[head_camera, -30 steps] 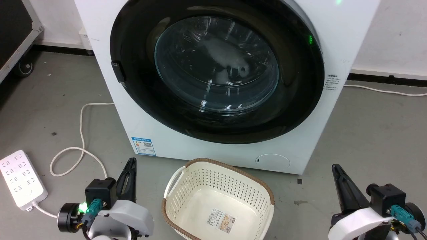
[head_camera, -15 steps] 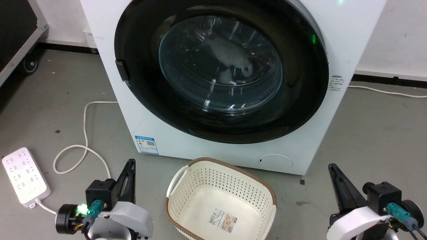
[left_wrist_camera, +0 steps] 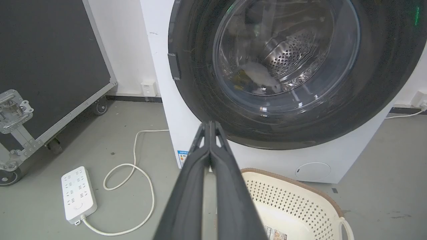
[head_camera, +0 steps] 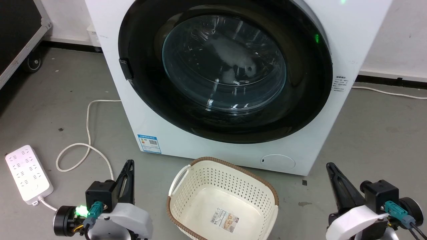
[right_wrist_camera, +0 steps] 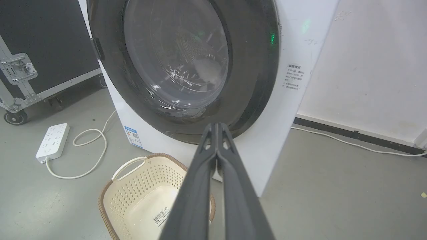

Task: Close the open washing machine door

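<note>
The washing machine [head_camera: 357, 36] is a big white front-loader filling the upper middle of the head view. Its round black-framed door [head_camera: 300, 110] lies flat against the front, with the clear glass window [head_camera: 223, 63] over the steel drum and a small black handle [head_camera: 126, 69] on its left edge. The left wrist view shows the door [left_wrist_camera: 373, 110] flush too, and so does the right wrist view of the door [right_wrist_camera: 253, 83]. My left gripper [head_camera: 129, 163] is shut, low left, well short of the machine. My right gripper [head_camera: 329, 165] is shut, low right, holding nothing.
A cream perforated laundry basket [head_camera: 260, 186] stands on the floor between my grippers, just before the machine. A white power strip [head_camera: 28, 173] and its looped cable [head_camera: 87, 133] lie at the left. A black wheeled case [left_wrist_camera: 50, 60] stands further left. A white cable [right_wrist_camera: 350, 143] runs along the right wall.
The whole head view has shifted slightly rightward, so the camera has moved. Both grippers stay shut and low, and the door stays flat against the machine.
</note>
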Motion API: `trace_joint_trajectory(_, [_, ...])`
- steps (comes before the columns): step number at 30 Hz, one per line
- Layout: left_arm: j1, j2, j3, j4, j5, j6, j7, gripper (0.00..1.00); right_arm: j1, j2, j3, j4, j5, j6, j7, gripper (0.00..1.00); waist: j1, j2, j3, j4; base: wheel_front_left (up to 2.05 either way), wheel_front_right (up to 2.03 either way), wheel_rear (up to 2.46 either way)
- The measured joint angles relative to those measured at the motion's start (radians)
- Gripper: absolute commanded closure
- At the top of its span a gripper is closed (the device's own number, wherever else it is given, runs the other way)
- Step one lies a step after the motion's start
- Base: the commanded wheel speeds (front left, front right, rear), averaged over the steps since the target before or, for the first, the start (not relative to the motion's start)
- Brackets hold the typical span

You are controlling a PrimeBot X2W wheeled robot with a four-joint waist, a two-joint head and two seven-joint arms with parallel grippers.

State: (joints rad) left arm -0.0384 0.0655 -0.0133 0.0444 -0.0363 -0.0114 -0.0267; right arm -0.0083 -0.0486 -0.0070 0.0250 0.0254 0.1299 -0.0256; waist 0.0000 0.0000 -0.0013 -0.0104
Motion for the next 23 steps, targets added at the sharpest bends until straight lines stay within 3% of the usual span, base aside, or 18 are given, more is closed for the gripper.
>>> trace_joint_trajectory(23, [0.024, -0.014, 0.012, -0.04, 0.034, 0.009, 0.026, 1.0, 0.0, 0.0, 0.007, -0.02, -0.018, 0.0, 0.024, 1.0, 0.0, 0.0, 0.001, 0.01, 0.0, 0.0, 0.0])
